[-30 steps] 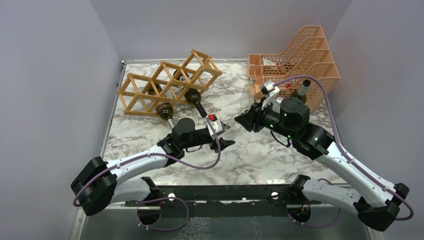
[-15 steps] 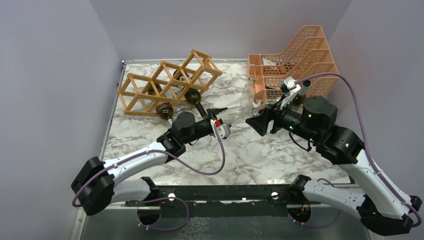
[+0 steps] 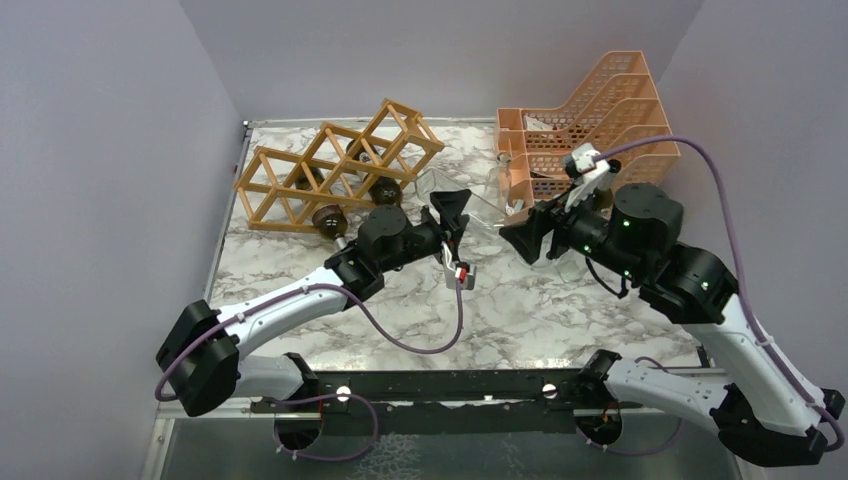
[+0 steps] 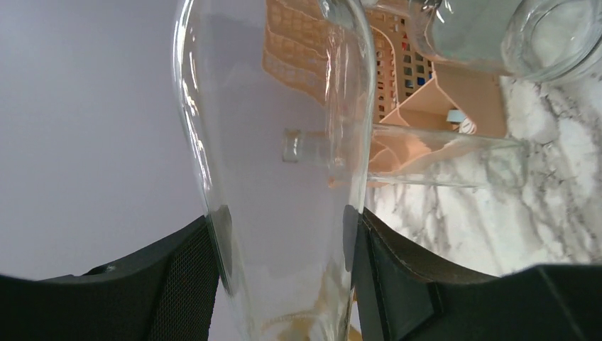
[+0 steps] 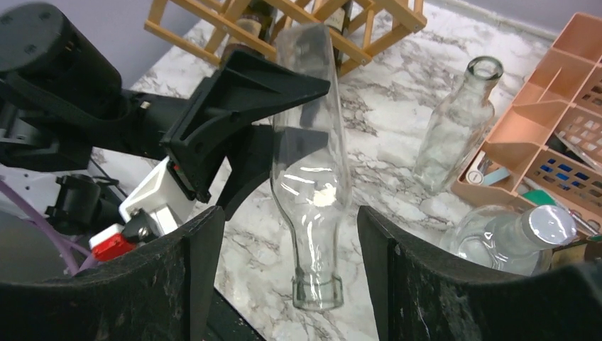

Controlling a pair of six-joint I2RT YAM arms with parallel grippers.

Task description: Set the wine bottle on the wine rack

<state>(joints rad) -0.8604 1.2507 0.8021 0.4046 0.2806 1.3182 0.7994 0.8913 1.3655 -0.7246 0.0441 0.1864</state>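
Clear wine bottle [image 5: 310, 142] sits clamped in left hand [image 4: 284, 238], between wine rack [image 3: 338, 163] and gaping right hand [image 5: 287, 234].

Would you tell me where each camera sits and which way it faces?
Top external: overhead from behind, looking down on table, wine rack, organiser; left arm and right arm show.
Left wrist: on the left arm, facing the organiser; left hand grips the clear bottle.
Right wrist: on the right arm, facing the wine rack; open right hand frames it.
Shared: both wrists see that bottle.
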